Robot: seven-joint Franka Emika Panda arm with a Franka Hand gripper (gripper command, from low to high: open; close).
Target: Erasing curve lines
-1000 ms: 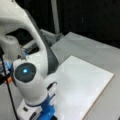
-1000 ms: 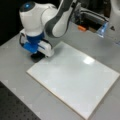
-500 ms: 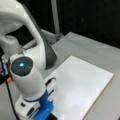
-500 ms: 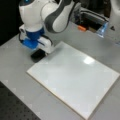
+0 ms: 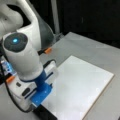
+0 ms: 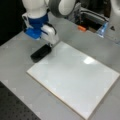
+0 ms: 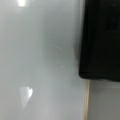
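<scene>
The white board (image 5: 80,85) (image 6: 75,80) lies flat on the grey table, and its surface shows bare white in both front views and in the wrist view (image 7: 42,62). No curve lines show anywhere on it. A black block eraser (image 6: 40,53) lies just off the board's left edge, along a front view's left. My gripper (image 6: 48,45) hangs directly over the eraser's near end, under the white hand with its blue mount (image 5: 41,93). In the wrist view the eraser (image 7: 102,37) fills the upper right, beside the board's thin edge (image 7: 86,100).
An orange item (image 6: 81,28) (image 5: 48,50) sits behind the board near the robot's base. Dark equipment with a blue light (image 6: 102,28) stands at the back right. A black perforated mat (image 6: 15,107) borders the table at the bottom left.
The arm's hand has risen over the last second while staying above the board's left edge. The black eraser now shows below it beside the board.
</scene>
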